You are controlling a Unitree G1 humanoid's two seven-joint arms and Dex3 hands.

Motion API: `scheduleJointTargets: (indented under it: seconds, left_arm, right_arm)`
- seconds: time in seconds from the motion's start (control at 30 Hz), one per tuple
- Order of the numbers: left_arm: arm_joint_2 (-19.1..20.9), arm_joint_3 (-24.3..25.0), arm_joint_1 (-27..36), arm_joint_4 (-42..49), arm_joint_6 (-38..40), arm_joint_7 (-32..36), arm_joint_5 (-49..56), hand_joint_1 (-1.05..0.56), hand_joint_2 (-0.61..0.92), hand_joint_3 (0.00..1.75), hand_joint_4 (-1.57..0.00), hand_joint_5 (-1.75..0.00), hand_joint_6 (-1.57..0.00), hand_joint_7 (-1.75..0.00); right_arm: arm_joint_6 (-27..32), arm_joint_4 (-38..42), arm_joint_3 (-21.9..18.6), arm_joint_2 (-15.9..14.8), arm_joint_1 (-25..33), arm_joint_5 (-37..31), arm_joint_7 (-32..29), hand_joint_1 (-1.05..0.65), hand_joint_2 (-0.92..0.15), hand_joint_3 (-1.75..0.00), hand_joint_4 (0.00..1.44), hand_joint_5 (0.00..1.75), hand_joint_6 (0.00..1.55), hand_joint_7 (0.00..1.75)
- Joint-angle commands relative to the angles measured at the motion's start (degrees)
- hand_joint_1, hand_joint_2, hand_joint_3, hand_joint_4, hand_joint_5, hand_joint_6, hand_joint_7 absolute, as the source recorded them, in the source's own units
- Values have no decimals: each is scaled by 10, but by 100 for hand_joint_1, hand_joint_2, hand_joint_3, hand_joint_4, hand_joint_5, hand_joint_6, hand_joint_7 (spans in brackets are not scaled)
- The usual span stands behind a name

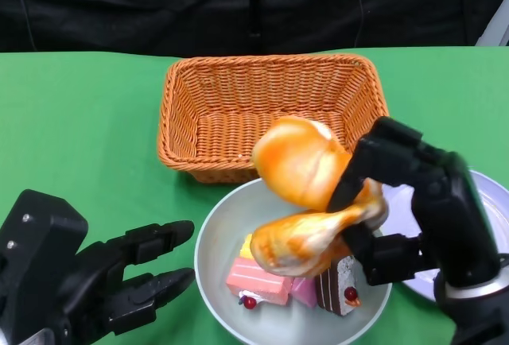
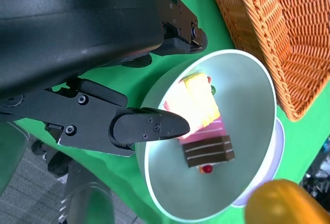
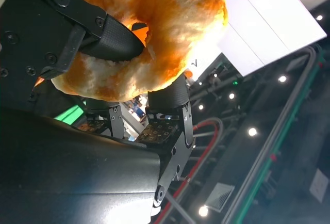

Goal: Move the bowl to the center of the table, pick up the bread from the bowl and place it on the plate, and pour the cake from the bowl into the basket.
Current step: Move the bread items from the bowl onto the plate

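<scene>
- The right robot hand (image 1: 398, 202) was clamped on the bread (image 1: 306, 194), a glossy orange twisted loaf, and held it in the air above the bowl (image 1: 219, 238).
- In the right wrist view the bread (image 3: 149, 33) filled the upper part of the picture, with one black finger (image 3: 111, 41) pressed across its hollow and others under it.
- The left robot hand (image 1: 95, 281) held nothing; its fingers were apart and stretched toward the near left edge of the bowl, just beside the rim.
- In the left wrist view one fingertip (image 2: 154, 127) lay right at the bowl's rim (image 2: 258, 79); I cannot tell whether it touched.
- The pale grey bowl stood on the green bench (image 1: 79, 122), just in front of the basket (image 1: 270, 106).
- The cake pieces lay in the bowl: a pink slice (image 1: 256, 280), a yellow piece (image 1: 246, 246) behind it and a dark chocolate slice (image 1: 338, 285) with a red berry on top.
- The woven orange basket sat toward the far side of the bench, its near wall close to the bowl's far rim.
- The plate (image 1: 485, 194) lay to the right of the bowl, largely hidden behind the right forearm.
</scene>
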Motion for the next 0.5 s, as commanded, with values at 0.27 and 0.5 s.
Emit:
scheduleJointTargets:
  seconds: [0.27,0.5]
  left_arm:
    - [4,21,1,-22,4,5,-7,-44,92,31,-28,-25,-28,-2]
    - [7,24,5,-30,-7,5,0,-44,92,33,-28,-27,-30,-3]
  right_arm:
    - [30,-4,-101,-13,4,33,28,-2,-11,-175,105,175,84,156]
    - [39,38,-153,-31,-5,-11,4,0,-6,-175,106,175,86,156]
